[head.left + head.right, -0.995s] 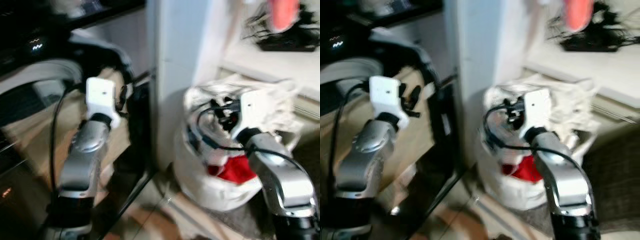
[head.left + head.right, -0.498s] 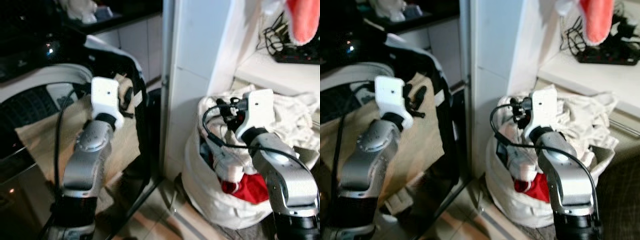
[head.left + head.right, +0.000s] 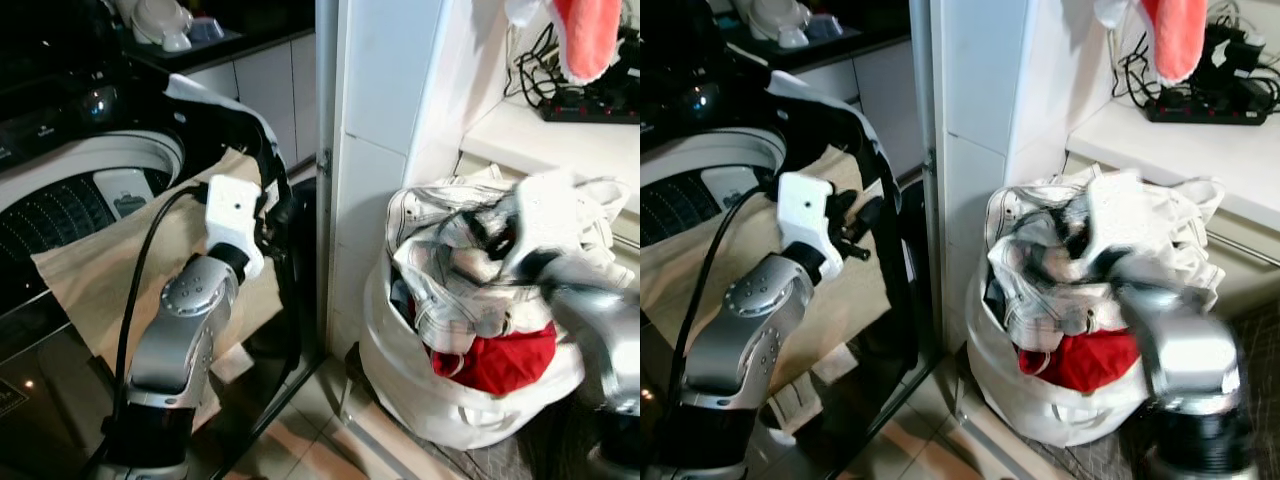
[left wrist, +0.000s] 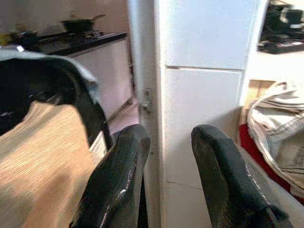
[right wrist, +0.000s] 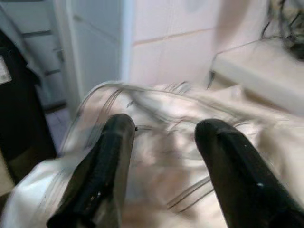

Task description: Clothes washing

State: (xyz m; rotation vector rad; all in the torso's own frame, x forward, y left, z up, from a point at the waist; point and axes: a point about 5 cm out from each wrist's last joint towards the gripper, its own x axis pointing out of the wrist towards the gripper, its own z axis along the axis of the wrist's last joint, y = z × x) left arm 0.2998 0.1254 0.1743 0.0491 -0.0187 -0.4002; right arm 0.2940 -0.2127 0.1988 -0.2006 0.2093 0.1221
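A white laundry bag [image 3: 420, 400] stands on the floor, stuffed with a white striped shirt [image 3: 440, 260] and a red garment [image 3: 500, 365]. My right gripper [image 5: 166, 124] hovers just above the striped shirt [image 5: 166, 156], open, with nothing between its fingers; in the eye views it is blurred [image 3: 495, 235]. My left gripper [image 4: 171, 133] is open and empty, held up beside the washing machine's black lid [image 3: 240, 120]. A beige cloth [image 3: 110, 270] is draped over the machine's rim near the drum opening [image 3: 60, 200].
A white tiled pillar [image 3: 380, 150] separates the machine from the bag. A counter [image 3: 540, 130] at the right carries a power strip with cables [image 3: 590, 100], and a pink-red cloth [image 3: 585, 35] hangs above it. Tiled floor [image 3: 330, 440] lies in front.
The camera has shifted only slightly. My right arm has swung to the right over the bag and is now motion-blurred. The left arm has moved a little.
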